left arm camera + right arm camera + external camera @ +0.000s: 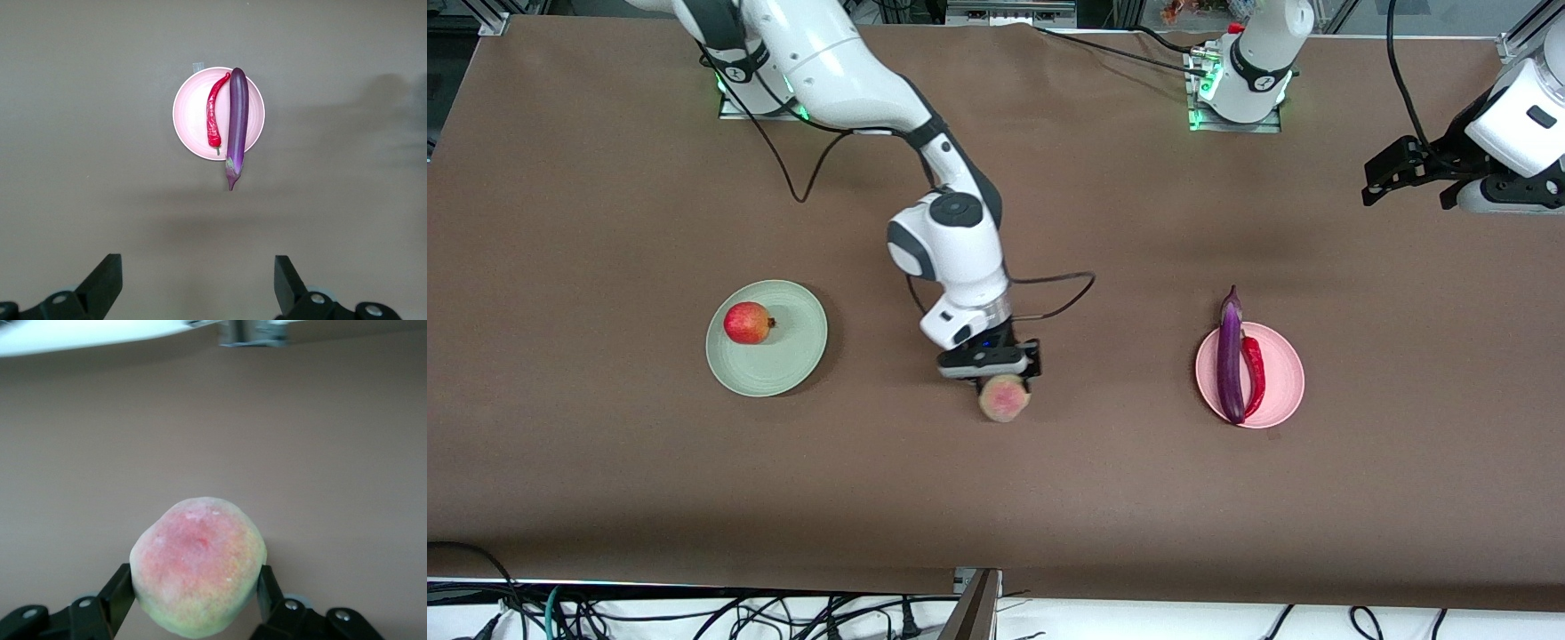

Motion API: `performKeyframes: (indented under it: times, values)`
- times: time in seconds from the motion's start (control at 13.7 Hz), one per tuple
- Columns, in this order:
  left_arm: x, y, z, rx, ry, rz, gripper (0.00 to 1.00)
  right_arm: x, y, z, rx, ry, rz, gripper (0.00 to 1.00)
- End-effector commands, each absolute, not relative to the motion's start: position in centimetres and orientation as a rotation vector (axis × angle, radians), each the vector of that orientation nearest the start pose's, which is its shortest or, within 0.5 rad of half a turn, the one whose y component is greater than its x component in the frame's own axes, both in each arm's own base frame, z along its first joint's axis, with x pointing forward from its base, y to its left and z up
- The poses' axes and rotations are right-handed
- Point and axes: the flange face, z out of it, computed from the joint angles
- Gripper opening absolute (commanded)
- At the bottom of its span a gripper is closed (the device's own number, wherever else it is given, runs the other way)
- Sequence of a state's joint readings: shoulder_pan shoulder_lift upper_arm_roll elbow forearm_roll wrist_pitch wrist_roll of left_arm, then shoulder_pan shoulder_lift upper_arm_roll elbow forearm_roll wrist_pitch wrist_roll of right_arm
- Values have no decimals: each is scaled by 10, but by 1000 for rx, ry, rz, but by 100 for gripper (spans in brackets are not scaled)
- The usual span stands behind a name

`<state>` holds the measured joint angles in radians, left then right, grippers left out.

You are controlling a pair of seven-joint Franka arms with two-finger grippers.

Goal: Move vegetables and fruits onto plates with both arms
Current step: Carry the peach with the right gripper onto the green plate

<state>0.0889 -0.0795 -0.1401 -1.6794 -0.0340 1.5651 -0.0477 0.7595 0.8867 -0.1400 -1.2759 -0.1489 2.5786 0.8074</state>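
My right gripper (1005,389) is shut on the yellowish-pink peach (1005,398) over the middle of the table; the peach fills the space between its fingers in the right wrist view (198,565). The red pomegranate (748,323) lies on the pale green plate (783,364) toward the right arm's end. The purple eggplant (1231,360) and the red chili (1255,373) lie side by side on the pink plate (1285,382), also in the left wrist view (237,120). My left gripper (1392,178) is open and empty, high up at the left arm's end, waiting.
Black cables run across the brown table near the arm bases (1103,49) and loop beside the right arm's wrist (1063,293). More cables hang along the table's front edge (694,613).
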Motion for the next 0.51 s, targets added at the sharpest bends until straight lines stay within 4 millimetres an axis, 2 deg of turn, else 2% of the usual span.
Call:
performKeyframes:
  times: [0.0,0.15,0.29,0.44]
  values:
    - [528,-36,621,-3186,2,68,100,628,428,311,-3063,-131,-445,8]
    - [528,-38,621,-3185,7,68,100,637,384,330,-3130,-267,-258,8]
    - [528,-38,621,-3185,7,68,100,649,307,337,-3213,-426,-109,8]
    - [528,-38,621,-3185,7,68,100,642,241,329,-3255,-497,-4,9]
